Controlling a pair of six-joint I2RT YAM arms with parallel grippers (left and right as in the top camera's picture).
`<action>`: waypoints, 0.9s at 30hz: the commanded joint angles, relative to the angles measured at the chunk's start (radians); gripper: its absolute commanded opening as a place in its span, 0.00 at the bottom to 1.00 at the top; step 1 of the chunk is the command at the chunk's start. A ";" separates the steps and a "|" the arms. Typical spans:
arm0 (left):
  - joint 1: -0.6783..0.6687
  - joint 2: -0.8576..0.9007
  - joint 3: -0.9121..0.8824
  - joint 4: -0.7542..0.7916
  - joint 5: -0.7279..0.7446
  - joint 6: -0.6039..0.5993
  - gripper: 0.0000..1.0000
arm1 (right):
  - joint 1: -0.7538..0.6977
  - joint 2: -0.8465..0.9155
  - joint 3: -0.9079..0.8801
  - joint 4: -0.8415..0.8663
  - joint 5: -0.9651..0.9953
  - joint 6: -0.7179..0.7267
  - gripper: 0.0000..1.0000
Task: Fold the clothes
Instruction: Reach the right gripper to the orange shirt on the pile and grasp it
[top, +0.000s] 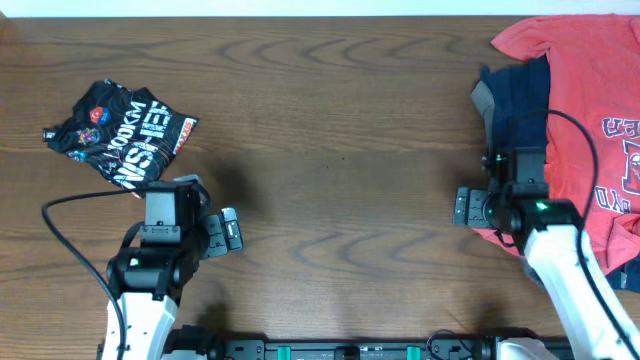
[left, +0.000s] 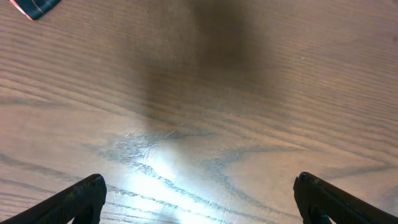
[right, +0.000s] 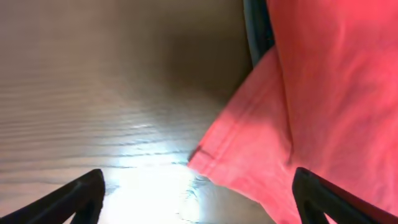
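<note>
The red shirt (top: 585, 95) lies crumpled at the table's (top: 340, 130) far right corner, lettering up, and reaches down the right edge. A navy shirt (top: 515, 90) lies partly under its left side, and a grey bit of cloth shows at the navy one's left rim. The black shirt (top: 120, 130) sits bunched near the left edge, well apart from the others.

The right gripper (top: 468, 207) is at the red shirt's left border near the right edge. Its jaws are spread wide and pinch nothing. In the right wrist view a red hem corner (right: 249, 168) lies between the fingers (right: 78, 199), flat on the wood.

The left gripper (top: 228, 233) is near the front edge, beside the black shirt but apart from it. Its jaws are also spread wide, over bare wood.
</note>
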 joint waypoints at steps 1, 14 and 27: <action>-0.004 0.013 0.020 0.002 0.011 -0.006 0.98 | -0.010 0.074 0.003 0.001 0.052 0.032 0.95; -0.004 0.014 0.020 0.001 0.011 -0.006 0.98 | -0.011 0.342 0.003 0.071 0.167 0.127 0.79; -0.004 0.014 0.020 0.002 0.010 -0.005 0.98 | -0.011 0.355 0.003 0.046 0.175 0.134 0.08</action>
